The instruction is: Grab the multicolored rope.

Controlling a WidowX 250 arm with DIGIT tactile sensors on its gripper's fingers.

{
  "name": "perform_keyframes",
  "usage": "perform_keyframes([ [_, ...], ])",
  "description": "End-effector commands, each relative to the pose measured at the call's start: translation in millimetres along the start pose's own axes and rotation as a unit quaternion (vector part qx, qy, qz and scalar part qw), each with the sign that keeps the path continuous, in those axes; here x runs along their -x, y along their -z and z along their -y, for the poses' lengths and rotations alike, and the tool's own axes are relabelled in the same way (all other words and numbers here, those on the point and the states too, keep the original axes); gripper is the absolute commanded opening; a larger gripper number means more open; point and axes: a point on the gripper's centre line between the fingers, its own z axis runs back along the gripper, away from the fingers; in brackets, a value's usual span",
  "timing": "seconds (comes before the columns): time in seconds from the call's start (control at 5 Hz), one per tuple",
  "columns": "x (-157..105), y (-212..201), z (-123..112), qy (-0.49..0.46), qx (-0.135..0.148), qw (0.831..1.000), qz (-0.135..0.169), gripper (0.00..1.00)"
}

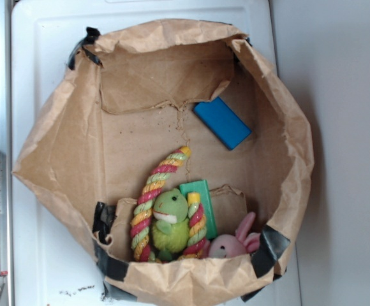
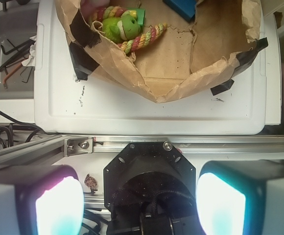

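Wrist view, foreground: gripper (image 2: 132, 208) with its two fingers (image 2: 56, 205) spread wide and nothing between them, hanging over the aluminium rail (image 2: 132, 145), clear of the white tray (image 2: 132, 115). Beyond it, a brown paper bag (image 1: 64, 153) lies opened on the tray. The multicolored rope (image 1: 148, 191) arches around its green frog plush (image 1: 170, 220) against the bag's crumpled edge, touching a green block (image 1: 201, 194) and beside a pink bunny plush (image 1: 233, 242). A blue block (image 1: 222, 122) rests farther in.
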Motion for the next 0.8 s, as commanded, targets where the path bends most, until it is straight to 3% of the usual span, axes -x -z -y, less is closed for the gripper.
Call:
perform_keyframes([
  [0.0,0.0,0.0,0.0,0.0,0.0,1.0,0.0,1.0],
  [0.4,-35.5,8.4,-2.0,-0.045,0.009,0.998,0.034,1.0],
  [0.6,-49.6,10.9,-5.0,-0.064,0.0,0.997,0.047,1.0],
])
